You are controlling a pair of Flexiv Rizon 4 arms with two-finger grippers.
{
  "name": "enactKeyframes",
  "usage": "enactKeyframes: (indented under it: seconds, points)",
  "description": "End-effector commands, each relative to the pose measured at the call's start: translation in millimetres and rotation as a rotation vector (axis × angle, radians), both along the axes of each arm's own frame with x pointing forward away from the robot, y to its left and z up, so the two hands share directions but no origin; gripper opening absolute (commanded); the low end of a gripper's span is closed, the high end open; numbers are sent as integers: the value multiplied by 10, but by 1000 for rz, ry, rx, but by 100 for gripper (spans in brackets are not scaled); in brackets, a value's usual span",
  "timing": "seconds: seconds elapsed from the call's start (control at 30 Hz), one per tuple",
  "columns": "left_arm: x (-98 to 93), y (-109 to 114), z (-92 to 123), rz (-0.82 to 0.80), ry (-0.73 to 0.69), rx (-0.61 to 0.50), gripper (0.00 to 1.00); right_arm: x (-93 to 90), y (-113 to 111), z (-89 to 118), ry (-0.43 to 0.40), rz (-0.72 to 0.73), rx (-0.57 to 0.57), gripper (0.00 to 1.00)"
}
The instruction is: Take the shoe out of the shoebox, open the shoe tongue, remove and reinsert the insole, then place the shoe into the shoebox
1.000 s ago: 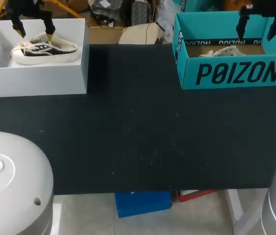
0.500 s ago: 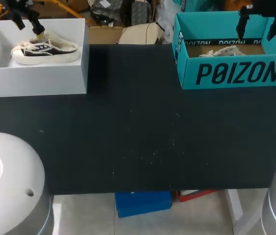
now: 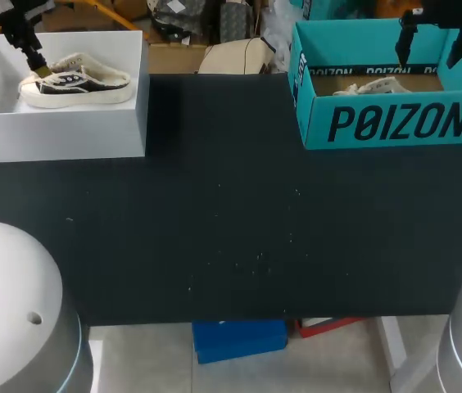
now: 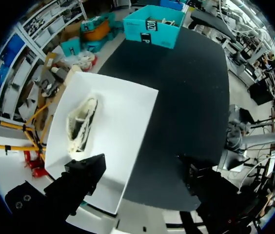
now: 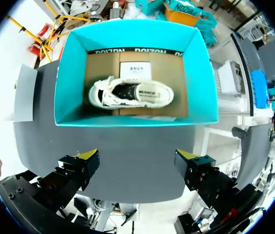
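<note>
Task at its outset: the dark-striped shoe (image 3: 75, 80) lies in the white shoebox (image 3: 59, 135) and the pale shoe (image 5: 130, 92) in the teal shoebox (image 5: 135, 122), with left hand (image 4: 140, 174) and right hand (image 5: 137, 158) above them, both wide open and empty; every step remains.

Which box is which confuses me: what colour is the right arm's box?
The shoebox is teal; the right wrist view shows it best.

Tabletop (image 3: 231, 229) | far-left corner: left shoebox (image 3: 59, 135), first shoe (image 3: 75, 80) inside | far-right corner: right shoebox (image 3: 395, 123), second shoe (image 3: 374, 84) inside | left pincer (image 4: 140, 170) above left shoebox | right pincer (image 3: 432, 45) above right shoebox
</note>
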State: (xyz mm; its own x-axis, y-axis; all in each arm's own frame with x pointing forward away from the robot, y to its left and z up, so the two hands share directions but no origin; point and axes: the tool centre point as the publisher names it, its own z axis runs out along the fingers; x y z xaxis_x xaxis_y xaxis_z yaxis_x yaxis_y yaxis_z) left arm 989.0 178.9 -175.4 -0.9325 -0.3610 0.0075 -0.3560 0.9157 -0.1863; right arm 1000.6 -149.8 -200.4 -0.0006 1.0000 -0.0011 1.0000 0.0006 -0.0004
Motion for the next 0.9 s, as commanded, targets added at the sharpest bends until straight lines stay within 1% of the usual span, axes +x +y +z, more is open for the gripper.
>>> enactKeyframes:
  seconds: [0.03,0.07,0.13,0.17,0.27,0.4,0.5,0.6,0.63,0.73,0.9]
  points:
    - [344,61,-53,-83,95,63,84,-2,-1,2,0,0,0,100]
    - [390,87,-82,-82,96,63,78,-2,-1,2,0,0,0,100]
    - [478,127,-136,-90,96,84,80,-2,-1,2,0,0,0,100]
    - [518,143,-160,-94,94,92,85,-2,-1,2,0,0,0,100]
    - [633,196,-237,-98,98,114,87,-2,-1,2,0,0,0,100]
    - [834,322,-413,-94,99,134,89,-2,-1,2,0,0,0,100]
    - [1023,401,-568,-107,88,135,89,-2,-1,2,0,0,0,100]
    - [1218,461,-774,-122,90,141,92,-2,-1,2,0,0,0,100]
    - [1269,466,-844,-136,87,152,95,-2,-1,2,0,0,0,100]
    - [1430,474,-1047,-150,93,154,96,-2,-1,2,0,0,0,100]
    - [1679,432,-1343,-184,101,171,96,-2,-1,2,0,0,0,100]
